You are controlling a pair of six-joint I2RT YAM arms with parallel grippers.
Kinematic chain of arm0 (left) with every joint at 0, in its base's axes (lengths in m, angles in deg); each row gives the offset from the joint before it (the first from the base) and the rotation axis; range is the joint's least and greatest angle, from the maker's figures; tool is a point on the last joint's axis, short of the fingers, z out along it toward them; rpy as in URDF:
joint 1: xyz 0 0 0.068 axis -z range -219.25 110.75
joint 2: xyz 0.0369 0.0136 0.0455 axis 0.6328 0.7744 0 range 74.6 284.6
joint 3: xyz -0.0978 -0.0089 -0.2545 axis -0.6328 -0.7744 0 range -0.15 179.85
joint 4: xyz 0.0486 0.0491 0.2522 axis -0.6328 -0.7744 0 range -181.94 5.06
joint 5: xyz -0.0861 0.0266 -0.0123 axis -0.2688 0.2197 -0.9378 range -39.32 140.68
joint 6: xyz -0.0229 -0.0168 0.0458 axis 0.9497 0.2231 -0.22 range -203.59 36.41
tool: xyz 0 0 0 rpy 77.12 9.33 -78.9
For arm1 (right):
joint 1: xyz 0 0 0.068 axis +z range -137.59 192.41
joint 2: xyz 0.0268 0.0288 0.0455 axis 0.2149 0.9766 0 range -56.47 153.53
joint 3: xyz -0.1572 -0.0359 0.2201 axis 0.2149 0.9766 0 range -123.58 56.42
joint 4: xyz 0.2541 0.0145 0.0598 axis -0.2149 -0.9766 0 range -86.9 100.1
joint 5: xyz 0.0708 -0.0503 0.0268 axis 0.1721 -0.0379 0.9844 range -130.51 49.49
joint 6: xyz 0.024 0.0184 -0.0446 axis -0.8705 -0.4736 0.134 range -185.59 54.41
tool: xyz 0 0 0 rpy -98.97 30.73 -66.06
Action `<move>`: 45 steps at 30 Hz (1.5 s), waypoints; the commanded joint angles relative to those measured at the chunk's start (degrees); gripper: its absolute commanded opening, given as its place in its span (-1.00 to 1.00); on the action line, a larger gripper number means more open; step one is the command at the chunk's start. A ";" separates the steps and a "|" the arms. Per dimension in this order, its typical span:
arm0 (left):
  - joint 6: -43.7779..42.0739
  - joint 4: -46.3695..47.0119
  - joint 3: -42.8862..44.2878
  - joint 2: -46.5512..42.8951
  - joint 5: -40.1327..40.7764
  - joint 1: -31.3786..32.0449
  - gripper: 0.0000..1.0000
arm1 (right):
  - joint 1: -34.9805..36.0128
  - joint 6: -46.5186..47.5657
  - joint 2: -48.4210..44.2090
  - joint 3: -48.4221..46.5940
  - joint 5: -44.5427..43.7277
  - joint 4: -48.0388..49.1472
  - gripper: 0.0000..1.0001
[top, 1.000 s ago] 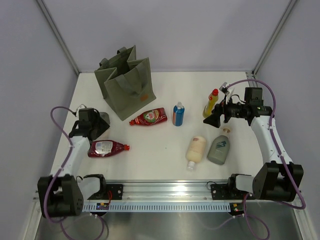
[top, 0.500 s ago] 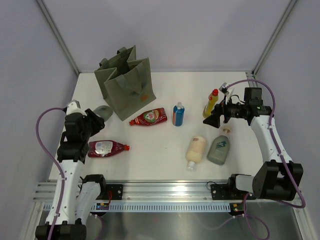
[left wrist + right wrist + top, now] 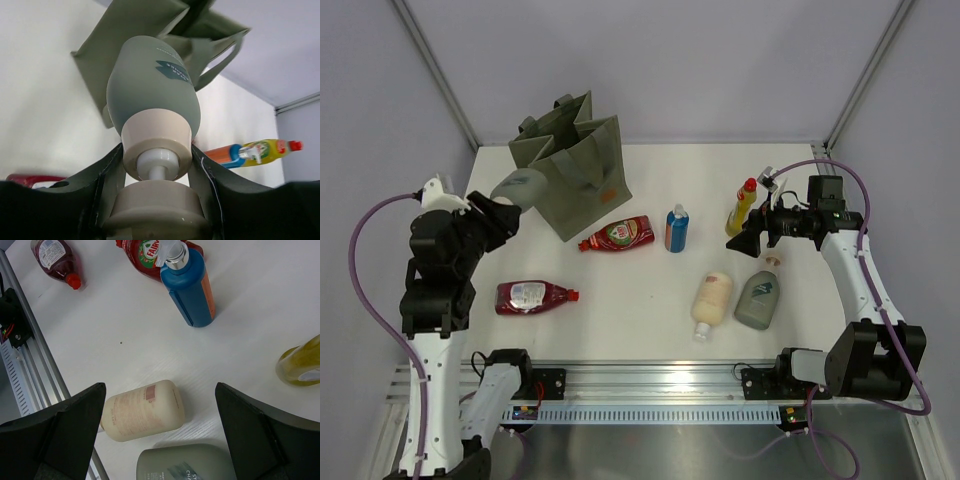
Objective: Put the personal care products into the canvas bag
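The left gripper [image 3: 156, 165] has its jaws clamped on the beige pump neck of a grey-green bottle [image 3: 152, 90], a grip only the left wrist view shows, while the top view places that bottle in the air at the canvas bag's [image 3: 582, 175] left face. The right gripper [image 3: 742, 240], jaws wide apart and empty, hangs far right of the bag, its wrist view looking down on the cream bottle [image 3: 142, 410] and second grey-green bottle [image 3: 185, 462]. One dark red bottle [image 3: 618, 234] lies just before the bag, the blue bottle [image 3: 677, 228] and yellow bottle [image 3: 742, 205] rightward, the other dark red bottle [image 3: 532, 296] nearer.
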 commanded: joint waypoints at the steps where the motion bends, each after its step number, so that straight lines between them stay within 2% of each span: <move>1: 2.99 11.17 8.07 -0.63 -4.21 0.33 -1.00 | 0.01 1.82 0.53 -1.89 1.87 -0.73 0.99; 7: 4.92 14.32 14.40 5.07 -7.19 0.33 -1.00 | 0.01 2.43 1.23 -2.25 1.96 -1.43 0.99; 12: 6.69 20.83 18.00 14.02 -9.39 1.03 -1.00 | 0.01 2.96 1.15 -2.25 1.61 -2.05 0.99; 17: 3.44 22.59 24.41 22.73 -5.98 5.51 -1.00 | 0.01 2.96 1.05 -2.07 1.87 -1.96 0.99; 19: 1.08 21.63 29.49 27.73 -4.05 7.35 -1.00 | 0.01 3.14 1.41 -2.16 2.14 -2.22 0.99; 22: -1.30 20.93 34.34 32.83 -0.36 8.15 -1.00 | 0.01 3.93 2.02 -2.33 1.96 -3.10 0.99; 26: -2.98 19.96 36.46 36.19 2.11 8.15 -1.00 | -0.08 4.54 2.11 -2.42 1.44 -3.54 0.99; 31: -3.77 16.71 35.77 37.08 0.89 8.24 -1.00 | 0.01 4.98 2.55 -2.51 1.08 -3.71 0.99; 39: -7.37 12.75 29.35 32.60 -0.52 8.24 -1.00 | 0.01 5.95 4.57 -3.12 1.52 -4.95 0.99; 45: -10.36 10.03 30.13 34.26 -0.07 8.24 -1.00 | -0.08 6.56 5.01 -3.30 1.70 -5.82 0.99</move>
